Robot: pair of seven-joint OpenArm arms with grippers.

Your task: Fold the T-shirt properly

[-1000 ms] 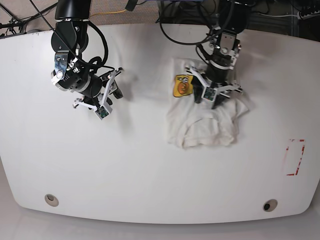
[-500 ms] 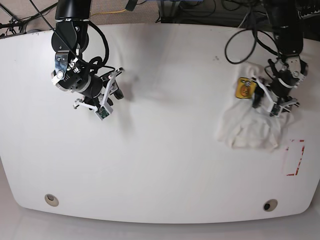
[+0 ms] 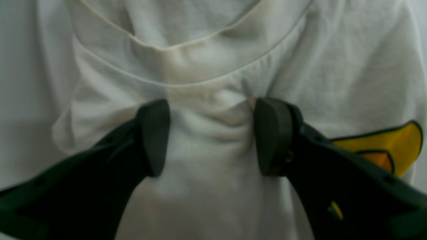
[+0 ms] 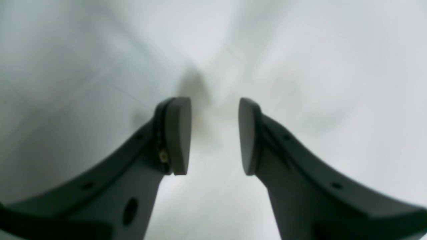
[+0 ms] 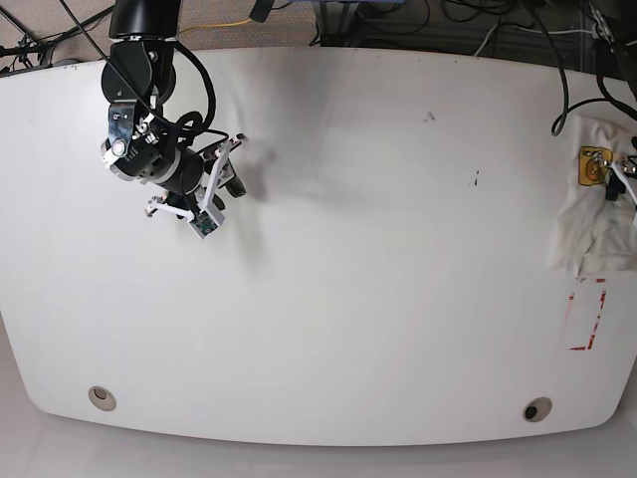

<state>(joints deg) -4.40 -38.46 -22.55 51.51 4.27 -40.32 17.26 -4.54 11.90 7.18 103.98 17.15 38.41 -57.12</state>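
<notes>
The cream-white T-shirt lies bunched at the far right edge of the table, its orange-yellow graphic facing up. Up close, the T-shirt fills the left wrist view, collar at the top and the graphic at the right. My left gripper holds it just below the collar, a ridge of cloth bunched between its pads. In the base view only a sliver of that gripper shows at the frame edge. My right gripper hovers at the back left, open over bare table, nothing between its fingers.
A red dashed rectangle is marked on the white table just in front of the shirt. Two round holes sit near the front edge. Cables run along the back edge.
My left arm has dragged the T-shirt from the back middle of the table far to the right, nearly out of the base view. The right arm has stayed put.
</notes>
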